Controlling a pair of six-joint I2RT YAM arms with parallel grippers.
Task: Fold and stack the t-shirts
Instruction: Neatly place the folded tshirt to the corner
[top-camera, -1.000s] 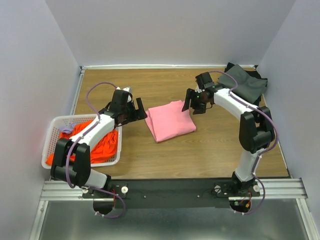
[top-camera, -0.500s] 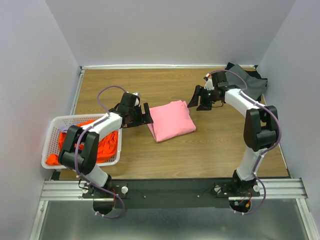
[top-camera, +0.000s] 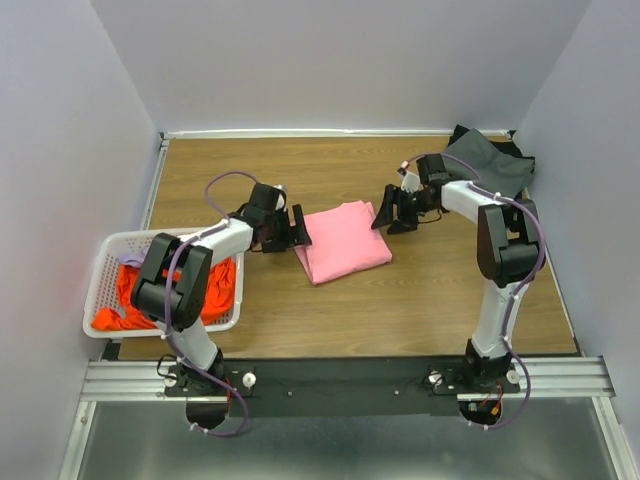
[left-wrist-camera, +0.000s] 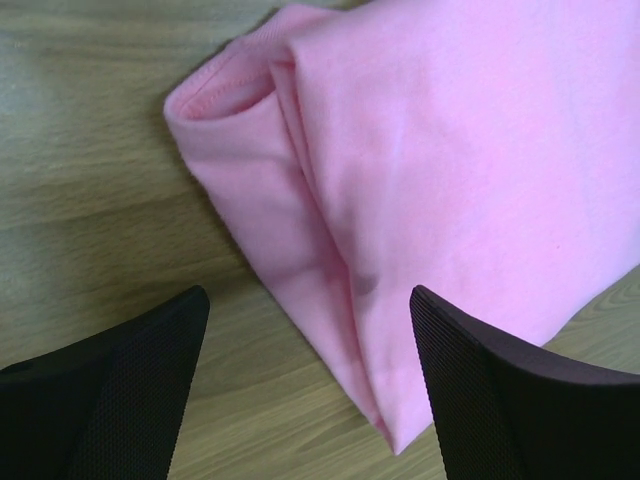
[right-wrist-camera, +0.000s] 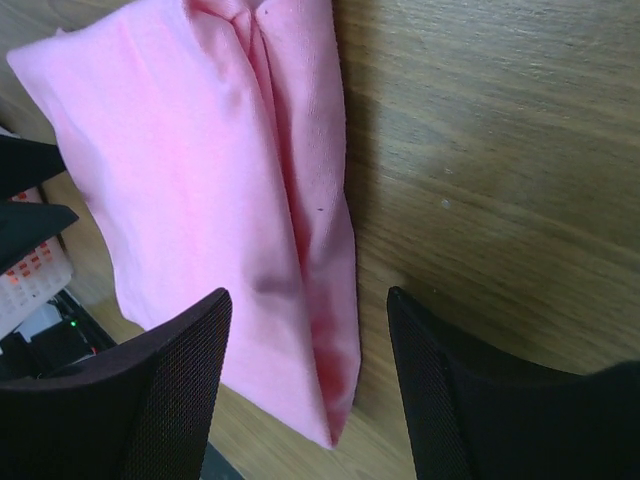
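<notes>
L gripper is low at the left edge of the pink shirt, jaws spread wide, released, clamping nothing. In its wrist view the shirt's folded edge and one rounded corner lie between and beyond the two fingers; can't tell if the tips touch cloth.

R gripper is at the shirt's opposite, right edge, partly open. Its wrist view shows the long fold seam running between the fingers, with bare wood to the right of it.

The pink shirt lies folded into a rough rectangle, mid table, turned a bit askew, between the two grippers.

Orange shirt is bunched up in the white basket at the near left, partly behind the L arm. Something small and purple shows at the basket's far end.

A grey shirt lies folded flat on top of a black one in the far right corner, well apart from the pink one.
</notes>
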